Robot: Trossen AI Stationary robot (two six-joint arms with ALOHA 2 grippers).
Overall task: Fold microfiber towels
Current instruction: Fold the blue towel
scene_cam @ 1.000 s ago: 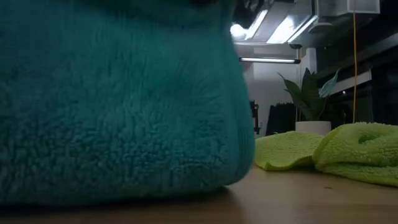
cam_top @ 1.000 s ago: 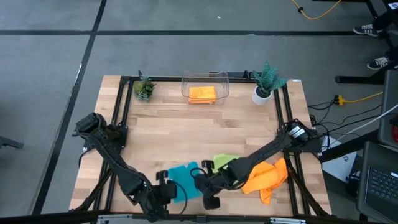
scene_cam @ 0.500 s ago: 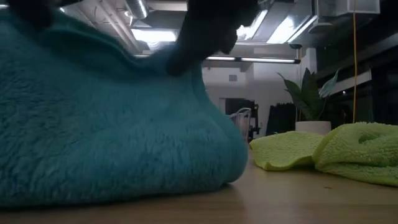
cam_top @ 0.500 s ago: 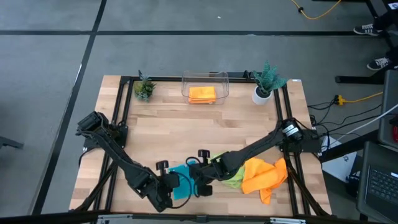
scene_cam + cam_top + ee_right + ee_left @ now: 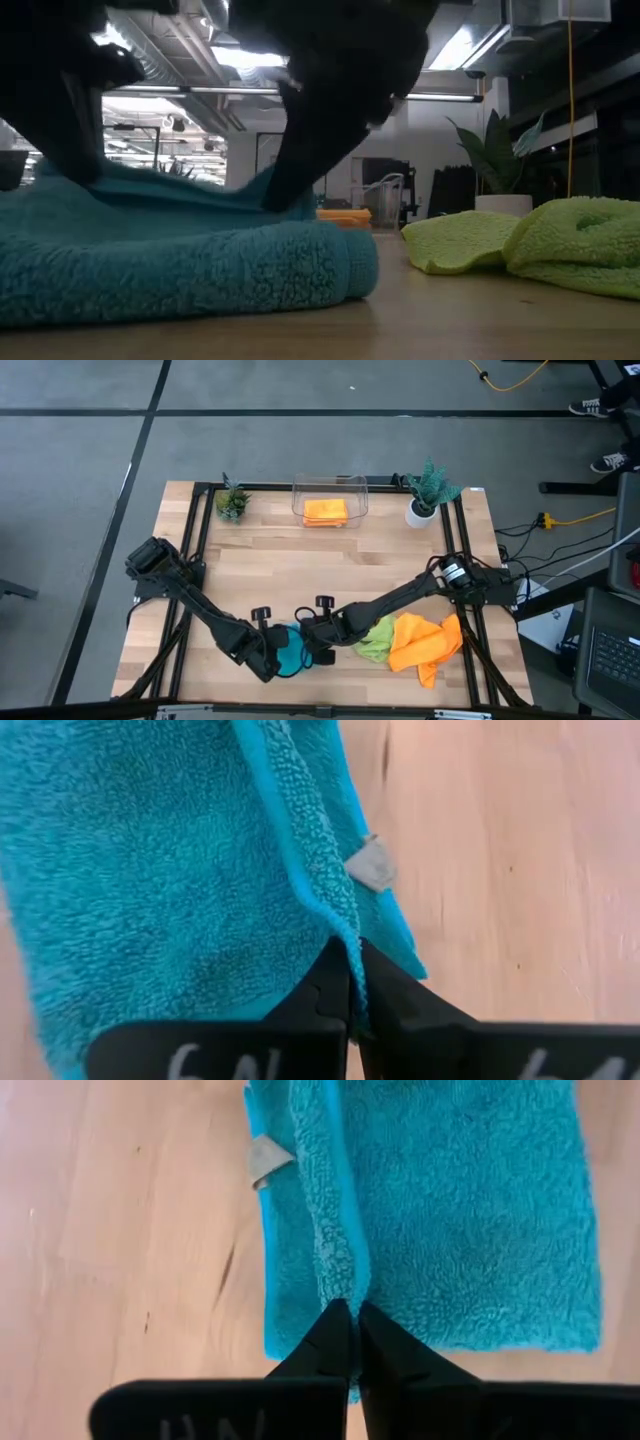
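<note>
Left wrist view: fluffy teal towel (image 5: 450, 1210) doubled flat.

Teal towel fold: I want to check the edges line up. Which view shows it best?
The left wrist view: teal towel covers much of it, pinched edge visible. The right wrist view shows part, the low view only its side, and the high view has the arms covering it.

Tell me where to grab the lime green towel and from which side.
Take the lime green towel at its free edge toward the table's middle, coming from above. It lies crumpled and low, and the orange towel overlaps its other side, so that edge is the only clear part. Judged from above only; both grippers are busy on the teal towel.
</note>
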